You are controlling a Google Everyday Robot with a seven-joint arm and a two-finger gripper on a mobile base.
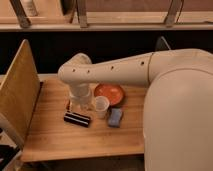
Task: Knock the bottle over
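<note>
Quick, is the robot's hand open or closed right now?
Gripper: partly open. It is low, just behind the black block, beside the cup.
</note>
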